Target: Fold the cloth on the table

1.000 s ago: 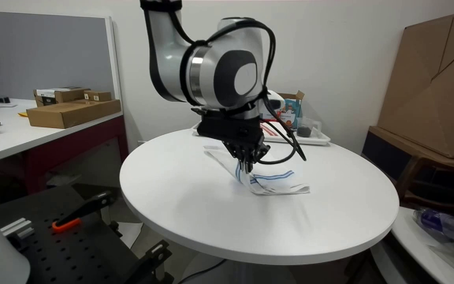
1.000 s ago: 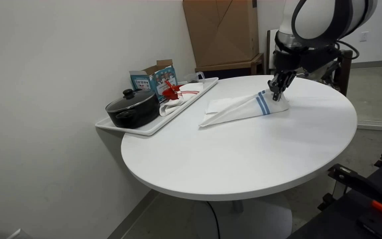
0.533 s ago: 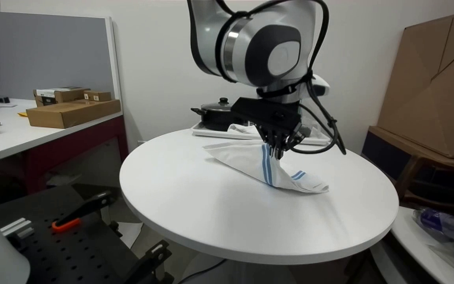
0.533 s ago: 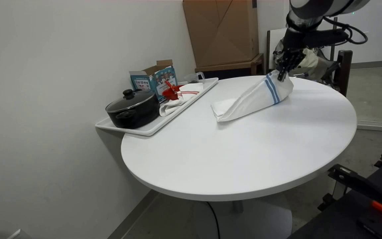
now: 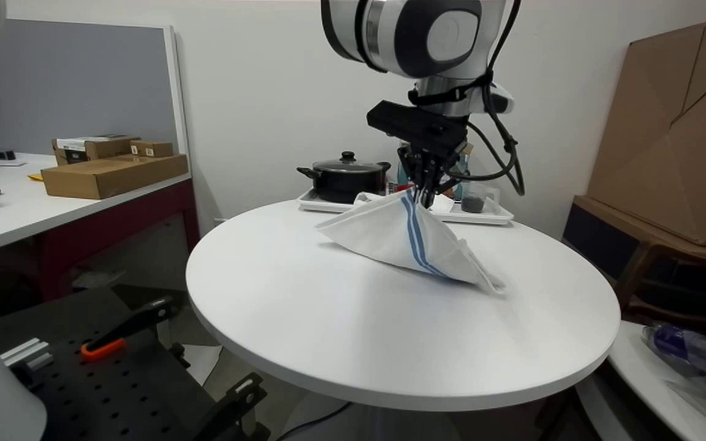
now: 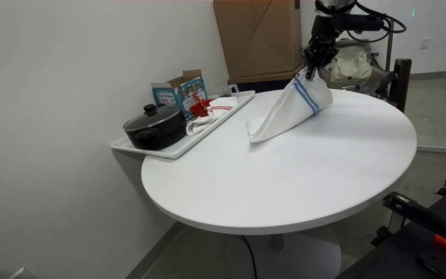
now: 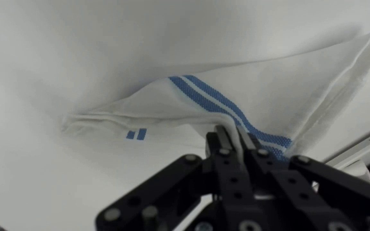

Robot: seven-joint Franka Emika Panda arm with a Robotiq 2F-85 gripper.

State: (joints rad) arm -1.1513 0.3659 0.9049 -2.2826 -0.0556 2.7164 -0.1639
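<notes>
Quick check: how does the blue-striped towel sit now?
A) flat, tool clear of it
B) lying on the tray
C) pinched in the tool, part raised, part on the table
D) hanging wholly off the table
C: the wrist view shows the tool pinching the blue-striped towel, and both exterior views show that part raised while lower parts rest on the round white table.

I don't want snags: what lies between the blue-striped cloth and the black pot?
From the cloth to the pot in an exterior view come a strip of the table, the white tray's rim, then a red-striped towel.
</notes>
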